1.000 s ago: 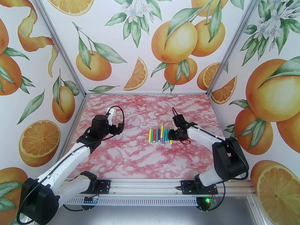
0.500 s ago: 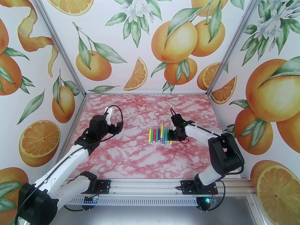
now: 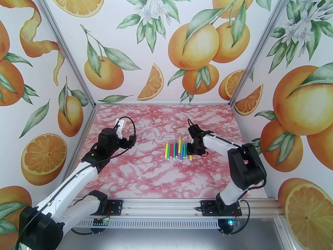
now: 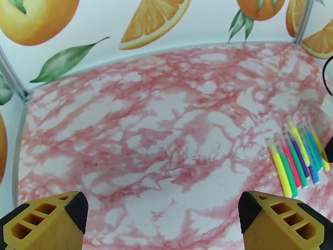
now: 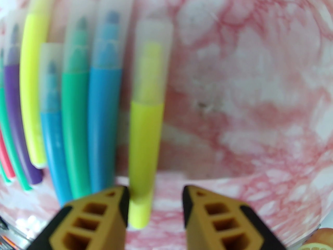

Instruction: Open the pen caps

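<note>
Right gripper (image 5: pixel 155 194) part open, clasping nothing; yellow pen (image 5: pixel 144 139) lies between jaws, just beside the 9 o'clock finger (image 5: pixel 114 210), cap (image 5: pixel 153 61) on, pointing to 12; remaining pens (image 5: pixel 78 118) at 9 o'clock, capped; left gripper (image 4: pixel 164 204) spread wide, empty, over table (image 4: pixel 156 139).

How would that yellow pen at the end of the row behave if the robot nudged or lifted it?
It would probably roll: the yellow pen is a round tube lying flat on the table, with bare surface on one side. It is likely stiff and light, being thin, straight plastic. It may slip, since the body looks smooth.
</note>
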